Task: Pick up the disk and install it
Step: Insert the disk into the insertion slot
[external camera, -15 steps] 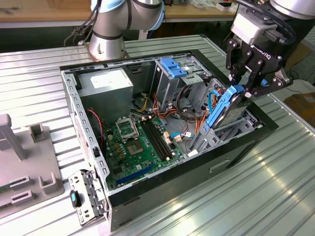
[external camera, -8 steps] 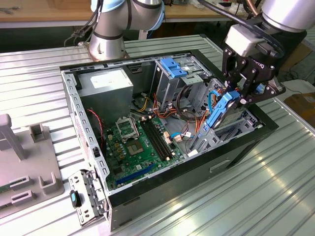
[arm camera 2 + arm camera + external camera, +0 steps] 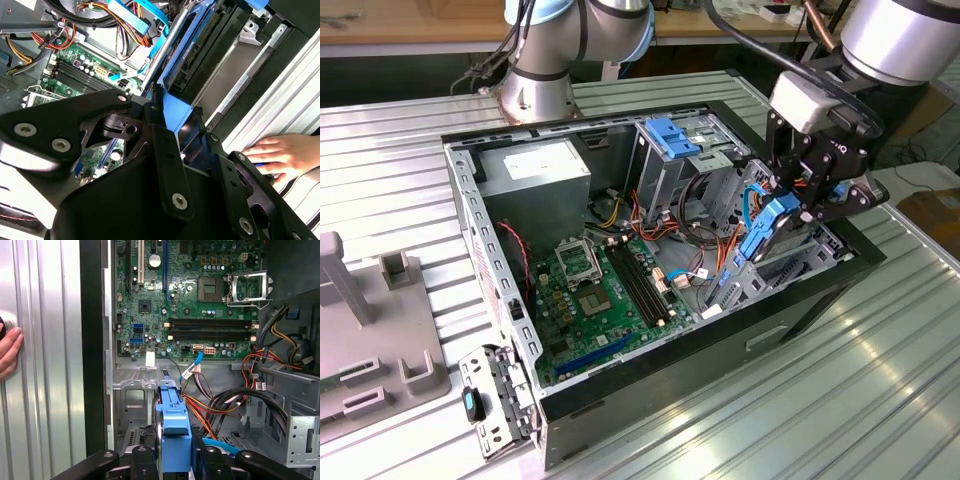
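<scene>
My gripper (image 3: 782, 222) is shut on the disk (image 3: 765, 235), a flat drive with bright blue side rails. It is held on edge and tilted over the end of the open computer case (image 3: 480, 240) at the exterior view's right, above the metal bay floor (image 3: 132, 400) and beside the cables. In the first wrist view the disk's blue rail (image 3: 172, 427) runs out from between the black fingers (image 3: 145, 462). In the second wrist view the disk (image 3: 177, 112) stretches away from the gripper (image 3: 181, 134) toward the case wall.
The case holds a green motherboard (image 3: 600, 290), a blue-topped drive cage (image 3: 672, 135), a power-supply box (image 3: 535, 168) and bundles of cables (image 3: 235, 405). A person's hand (image 3: 280, 155) rests on the ribbed table beside the case. A grey fixture (image 3: 370, 320) stands at the exterior view's left.
</scene>
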